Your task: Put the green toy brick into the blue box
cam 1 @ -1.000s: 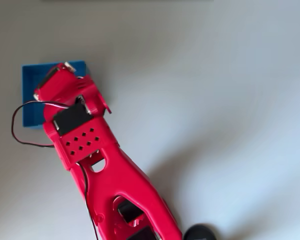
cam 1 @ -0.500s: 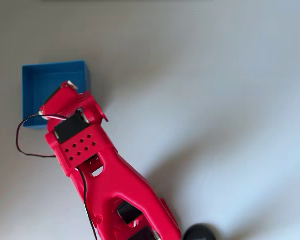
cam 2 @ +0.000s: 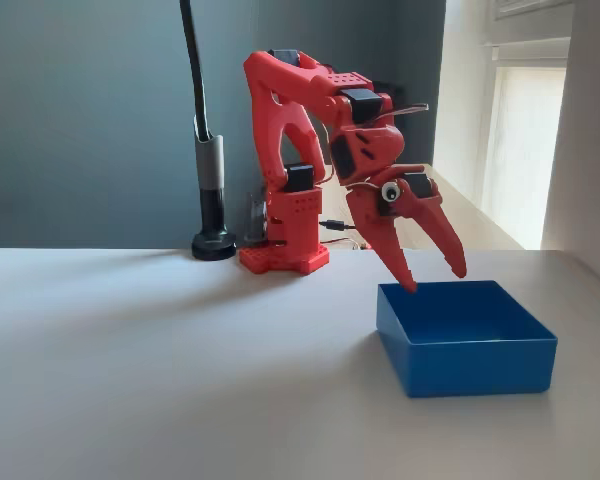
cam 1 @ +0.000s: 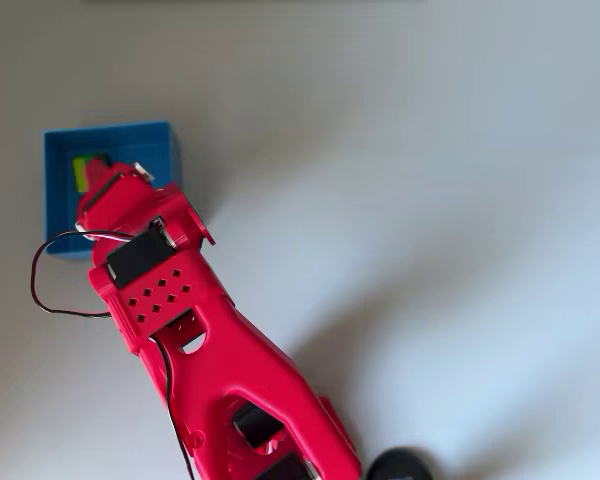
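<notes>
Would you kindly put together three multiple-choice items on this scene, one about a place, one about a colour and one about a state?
1. Where is the green brick?
A. On the bare table
B. Inside the blue box
C. Between the gripper's fingers

2. What colour is the arm?
A. Red
B. White
C. Black

3. How does the gripper stand?
A. Shut on the brick
C. Shut with nothing in it
B. Open above the box

Answers:
1. B, since the overhead view shows the brick lying on the box's blue floor near its left wall.
2. A, since both views show a red arm.
3. B, since the fixed view shows the fingers spread apart over the box's back edge with nothing between them.
</notes>
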